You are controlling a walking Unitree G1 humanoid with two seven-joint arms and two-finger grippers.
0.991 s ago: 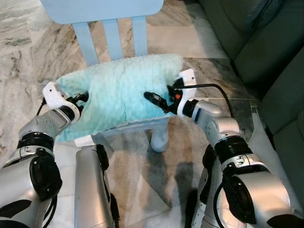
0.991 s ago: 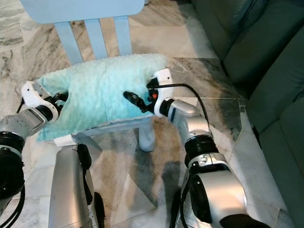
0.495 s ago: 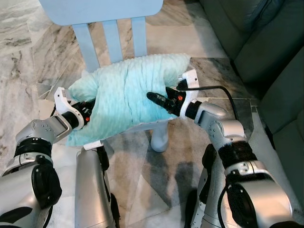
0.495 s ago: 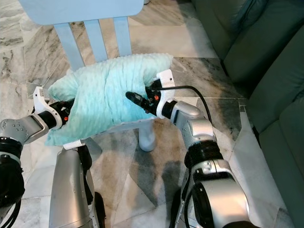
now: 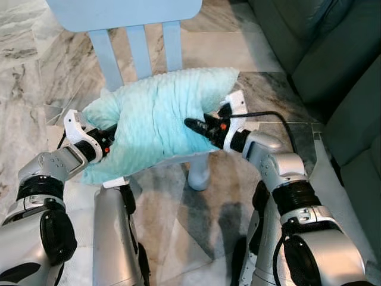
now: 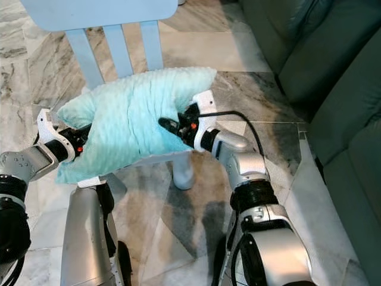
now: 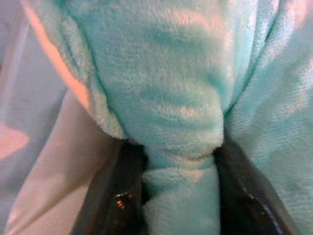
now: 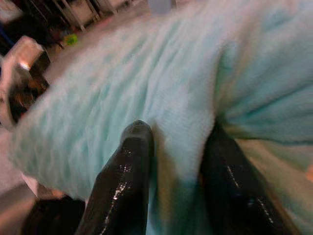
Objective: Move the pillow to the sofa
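- The fluffy mint-green pillow lies across the seat of a small pale blue chair, bunched into folds between the robot's two arms.
- The left gripper sits at the pillow's left edge; from its wrist camera a thick fold of the plush is squeezed between its two black fingers, so it is pinching the pillow.
- The right gripper reaches in from the pillow's right side, its fingers on either side of a ridge of fabric, nipped onto it as well.
- The chair stands on a grey-veined marble floor, its slatted back rising beyond the pillow.
- The dark green sofa is off to the robot's right, well apart from the pillow.
- A black cable loops from the right wrist.
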